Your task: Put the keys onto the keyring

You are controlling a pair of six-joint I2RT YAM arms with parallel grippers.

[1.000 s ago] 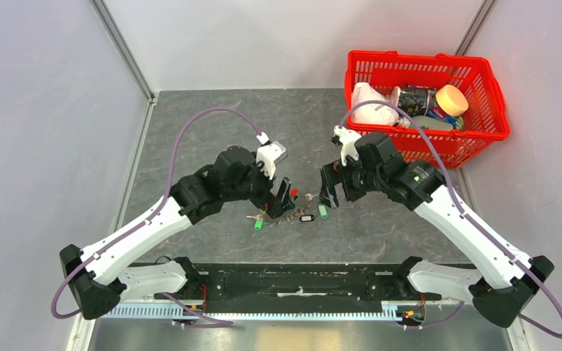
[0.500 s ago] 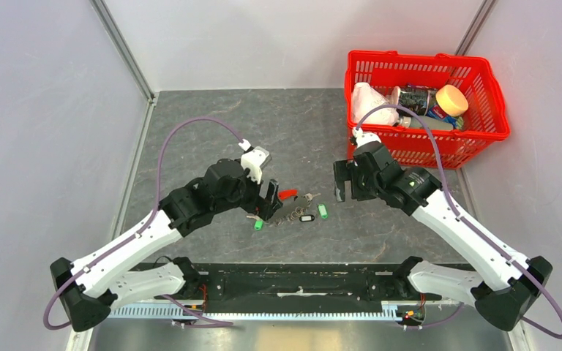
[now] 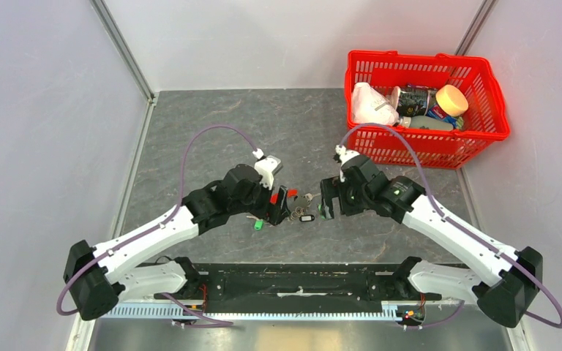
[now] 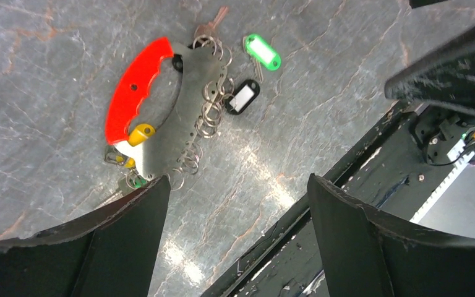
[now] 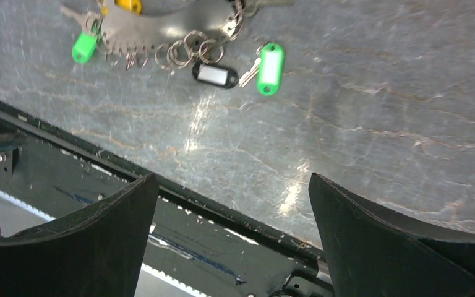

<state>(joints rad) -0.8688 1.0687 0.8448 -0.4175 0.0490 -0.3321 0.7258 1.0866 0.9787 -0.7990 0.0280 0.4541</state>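
Keys beside keyring on table, between left tool and right tool, basket behind

A red plastic basket stood at the upper right of the grey marbled desk, holding a white bundle, a yellow-lidded jar and a grey bottle.

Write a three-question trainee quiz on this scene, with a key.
1. True or false: the left gripper is clamped on the keyring.
2. Which colour of tag lies nearest the black tag? A green, B blue, C white.
3. Fill in: the basket at far right in the top view is ___.
Key: 1 false, its jaws stand open and empty; 2 A; 3 red.
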